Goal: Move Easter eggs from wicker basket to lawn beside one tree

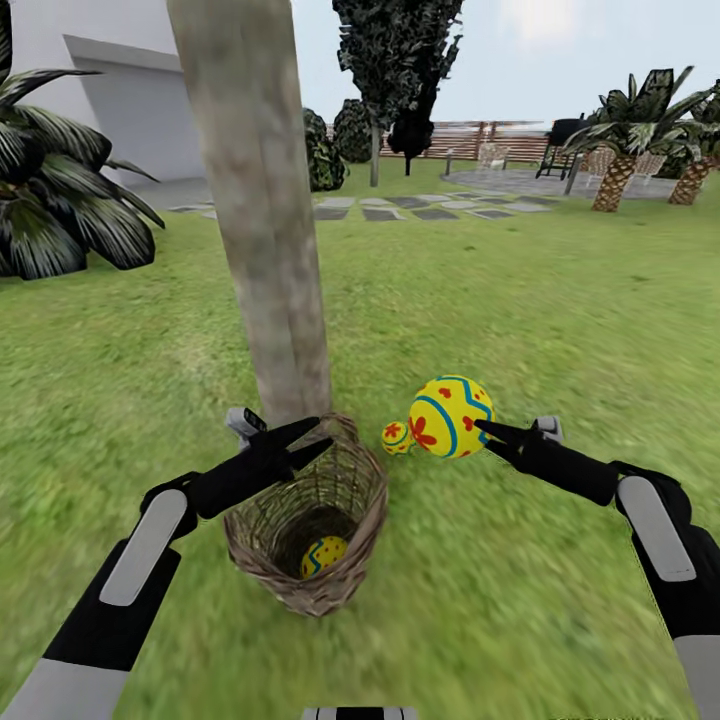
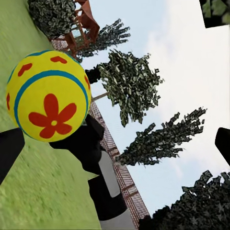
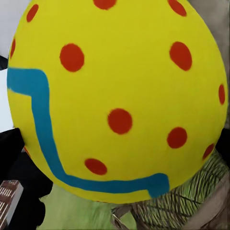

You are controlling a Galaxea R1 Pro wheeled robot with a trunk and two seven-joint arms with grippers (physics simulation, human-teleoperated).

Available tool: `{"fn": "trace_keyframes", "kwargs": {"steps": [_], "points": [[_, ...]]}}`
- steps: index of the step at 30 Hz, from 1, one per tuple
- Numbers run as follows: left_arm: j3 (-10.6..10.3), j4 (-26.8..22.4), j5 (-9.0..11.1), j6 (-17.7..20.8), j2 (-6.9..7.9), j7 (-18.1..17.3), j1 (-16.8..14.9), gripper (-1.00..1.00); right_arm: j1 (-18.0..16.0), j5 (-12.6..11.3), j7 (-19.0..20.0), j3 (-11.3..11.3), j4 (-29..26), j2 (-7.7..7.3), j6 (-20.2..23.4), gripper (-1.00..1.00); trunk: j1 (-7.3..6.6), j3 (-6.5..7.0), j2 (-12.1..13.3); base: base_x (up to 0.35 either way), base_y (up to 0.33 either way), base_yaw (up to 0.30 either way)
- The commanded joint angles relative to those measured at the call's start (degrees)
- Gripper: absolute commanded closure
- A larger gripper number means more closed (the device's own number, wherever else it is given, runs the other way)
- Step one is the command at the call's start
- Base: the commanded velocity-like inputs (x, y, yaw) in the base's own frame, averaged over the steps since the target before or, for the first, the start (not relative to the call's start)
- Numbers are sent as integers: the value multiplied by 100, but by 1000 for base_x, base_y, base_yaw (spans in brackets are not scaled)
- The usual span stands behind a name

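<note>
At center frame, the right gripper [image 1: 484,429] is clamped on an Easter egg [image 1: 451,416] beside the tree [image 1: 262,210], above a second egg [image 1: 397,436] on the lawn [image 1: 540,320]; the left gripper [image 1: 312,438], fingers apart, hovers just above the wicker basket [image 1: 310,525] rim; a third egg [image 1: 324,553] waits inside.

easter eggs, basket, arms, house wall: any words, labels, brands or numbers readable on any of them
None: no readable text stands anywhere in these views.
Egg in the right pincer: painted only with blue bands, red dots and flower marks, no lettering.
Small egg on the lawn and egg in the wicker basket: patterns only.
White house wall: plain.
Robot arms: no markings seen.
</note>
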Motion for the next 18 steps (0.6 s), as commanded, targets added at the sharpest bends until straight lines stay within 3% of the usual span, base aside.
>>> {"fn": "trace_keyframes", "kwargs": {"steps": [1, 13, 16, 18], "points": [[-5, 1, 6, 16, 1, -11, -3, -100, -4, 17, 22, -11, 2, 1, 24, 100, -3, 23, 0, 0, 0, -266], [-6, 1, 6, 24, -1, -11, -3, -100, 22, 10, 18, -125, 184, 3, 24, 100, -34, 352, 16, 0, 0, -266], [-6, 1, 6, 22, -1, -11, -3, -100, 22, 28, 12, -411, 344, 0, 19, 100, -42, 434, 20, 0, 0, -267], [2, 4, 6, 17, -1, -11, -3, -100, 22, 45, -33, -479, 571, -20, -2, 100, -45, 466, 21, 0, 0, -265]]}}
